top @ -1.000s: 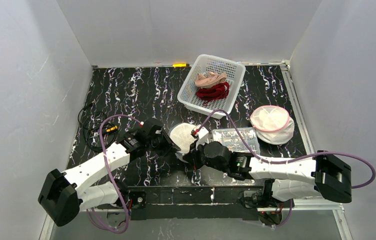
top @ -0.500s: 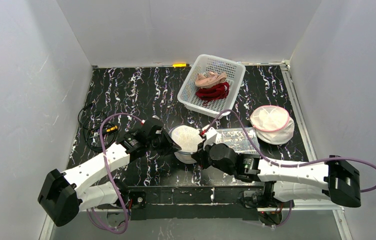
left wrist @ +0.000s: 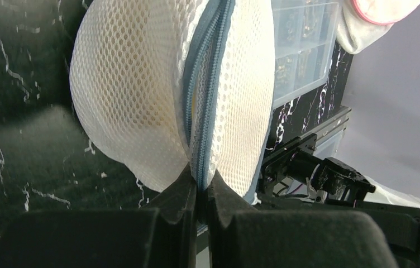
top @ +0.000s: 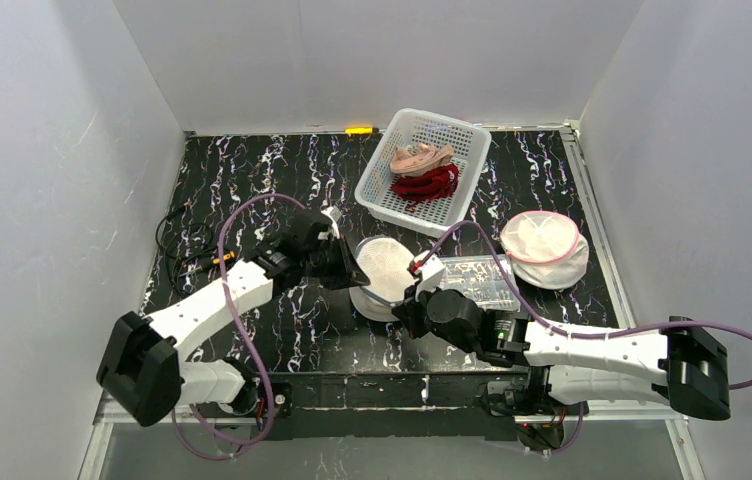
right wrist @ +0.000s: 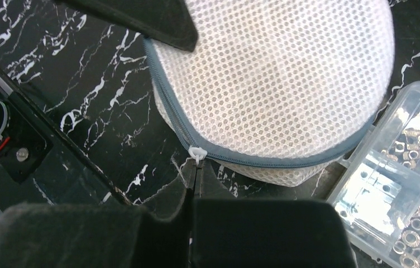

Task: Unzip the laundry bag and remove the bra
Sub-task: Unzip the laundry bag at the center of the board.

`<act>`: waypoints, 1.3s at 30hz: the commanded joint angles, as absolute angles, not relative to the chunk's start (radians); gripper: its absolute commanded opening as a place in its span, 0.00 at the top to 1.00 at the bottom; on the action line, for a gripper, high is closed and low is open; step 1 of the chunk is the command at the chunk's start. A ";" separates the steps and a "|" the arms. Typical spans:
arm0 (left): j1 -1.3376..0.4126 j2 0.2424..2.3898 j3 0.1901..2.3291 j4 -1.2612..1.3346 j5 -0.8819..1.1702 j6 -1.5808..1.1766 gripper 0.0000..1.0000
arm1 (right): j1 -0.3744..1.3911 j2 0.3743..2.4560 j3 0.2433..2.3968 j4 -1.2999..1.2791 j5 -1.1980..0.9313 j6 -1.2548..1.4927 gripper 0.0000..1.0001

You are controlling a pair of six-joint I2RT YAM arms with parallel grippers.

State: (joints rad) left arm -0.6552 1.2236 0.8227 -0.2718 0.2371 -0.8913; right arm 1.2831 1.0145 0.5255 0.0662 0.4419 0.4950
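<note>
White mesh laundry bag (top: 384, 266): left hand (left wrist: 200, 183) pinches its zipper seam (left wrist: 206, 95), right hand (right wrist: 192, 174) pinches the zipper pull (right wrist: 197, 152).

Surface: black, white-veined table (top: 282, 170) | far middle: white slatted basket (top: 377, 157) | far edge: small yellow object (top: 359, 130) | left edge: coiled black cables (top: 177, 255) | right: pink-rimmed mesh bag (top: 544, 245) | near centre: clear box (top: 477, 275) of metal nuts, with the mesh laundry bag (top: 384, 268) just beside it, up on edge; contact with the table unclear.
</note>
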 commanded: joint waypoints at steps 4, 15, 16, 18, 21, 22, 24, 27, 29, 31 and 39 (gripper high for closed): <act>-0.575 1.332 0.927 -0.290 0.347 -0.732 1.00 | 1.282 1.044 0.529 0.158 0.427 0.519 0.99; -0.575 1.087 0.808 -0.500 0.276 -0.856 0.32 | 1.281 1.094 0.563 0.216 0.371 0.526 0.99; -0.575 1.054 0.795 -0.521 0.270 -0.878 0.30 | 1.282 1.097 0.568 0.217 0.366 0.527 0.99; -0.578 0.989 0.764 -0.547 0.257 -0.934 0.28 | 1.282 1.105 0.573 0.223 0.358 0.528 0.99; -0.596 0.904 0.708 -0.539 0.248 -1.046 0.27 | 1.282 1.122 0.582 0.238 0.344 0.529 0.99; -0.605 0.884 0.694 -0.527 0.237 -1.080 0.27 | 1.282 1.129 0.587 0.243 0.336 0.529 0.99; -0.626 0.860 0.679 -0.506 0.212 -1.137 0.27 | 1.282 1.144 0.591 0.260 0.322 0.533 0.99; -0.641 0.872 0.688 -0.486 0.180 -1.177 0.29 | 1.281 1.165 0.603 0.270 0.304 0.535 0.99; -0.645 0.899 0.693 -0.453 0.185 -1.202 0.30 | 1.281 1.177 0.610 0.273 0.295 0.536 0.99; -0.657 0.926 0.699 -0.412 0.192 -1.217 0.32 | 1.281 1.184 0.615 0.273 0.291 0.535 0.99; -0.699 1.002 0.704 -0.366 0.203 -1.242 0.35 | 1.282 1.187 0.624 0.275 0.293 0.537 0.99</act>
